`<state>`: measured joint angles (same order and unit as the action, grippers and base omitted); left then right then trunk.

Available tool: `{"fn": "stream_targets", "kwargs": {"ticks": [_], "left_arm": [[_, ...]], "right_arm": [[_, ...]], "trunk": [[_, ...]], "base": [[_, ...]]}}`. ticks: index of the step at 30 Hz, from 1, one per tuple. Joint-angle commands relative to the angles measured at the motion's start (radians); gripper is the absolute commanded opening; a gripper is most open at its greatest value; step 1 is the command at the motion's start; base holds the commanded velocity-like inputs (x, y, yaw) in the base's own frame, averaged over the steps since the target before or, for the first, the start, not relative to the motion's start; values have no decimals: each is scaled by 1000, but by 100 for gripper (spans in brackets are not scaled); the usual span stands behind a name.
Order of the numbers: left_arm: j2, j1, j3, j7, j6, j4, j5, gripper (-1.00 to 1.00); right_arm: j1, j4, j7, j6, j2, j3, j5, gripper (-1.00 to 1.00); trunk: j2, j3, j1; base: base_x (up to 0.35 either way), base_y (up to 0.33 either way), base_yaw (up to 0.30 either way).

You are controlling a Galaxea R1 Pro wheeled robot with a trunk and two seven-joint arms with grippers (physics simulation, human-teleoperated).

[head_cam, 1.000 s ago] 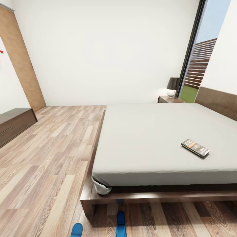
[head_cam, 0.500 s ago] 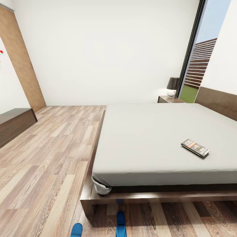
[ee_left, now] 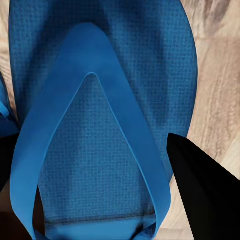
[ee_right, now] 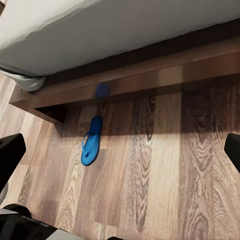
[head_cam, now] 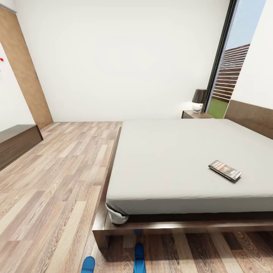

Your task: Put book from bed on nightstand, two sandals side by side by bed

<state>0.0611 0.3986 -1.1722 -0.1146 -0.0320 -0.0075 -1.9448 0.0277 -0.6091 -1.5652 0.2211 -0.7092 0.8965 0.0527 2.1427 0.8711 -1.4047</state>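
The book (head_cam: pixel 225 170) lies on the bed (head_cam: pixel 170 159), right side. Left fingers (ee_left: pixel 205 195) straddle a sandal (ee_left: pixel 100 125); grip unclear. Right fingers (ee_right: pixel 10 155) spread wide, empty.

Left gripper (ee_left: pixel 107 175): fingers spread wide, low over a sandal (ee_left: pixel 100 100). Right gripper (ee_right: pixel 120 155): fingers wide apart above floor.

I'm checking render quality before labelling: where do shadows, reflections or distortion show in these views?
Head view: wide-angle stretch at the edges, soft shadow under the pale grey mattress bed. Right wrist view: dark shadow band on the wooden floor along the frame, whose glossy side mirrors the bright blue sandal as a blur. Left wrist view: a blue sandal very close, sharp weave.
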Motion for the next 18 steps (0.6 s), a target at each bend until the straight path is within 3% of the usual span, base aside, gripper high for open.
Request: {"fn": "stream_targets", "kwargs": {"ticks": [1, 11, 18], "left_arm": [[0, 0, 3, -4, -3, 0, -11, -100], [1, 0, 3, -2, -5, 0, -10, -100], [1, 0, 3, 10, -3, -1, -10, -100]], "right_arm": [[1, 0, -6, 11, 1, 4, 6, 100], [1, 0, -6, 11, 2, 4, 6, 100], [1, 0, -6, 11, 2, 4, 6, 100]], "trunk": [[0, 1, 0], [14, 7, -7], [56, 26, -30]], "base": [[0, 0, 0], [0, 0, 0], [0, 0, 0]]}}
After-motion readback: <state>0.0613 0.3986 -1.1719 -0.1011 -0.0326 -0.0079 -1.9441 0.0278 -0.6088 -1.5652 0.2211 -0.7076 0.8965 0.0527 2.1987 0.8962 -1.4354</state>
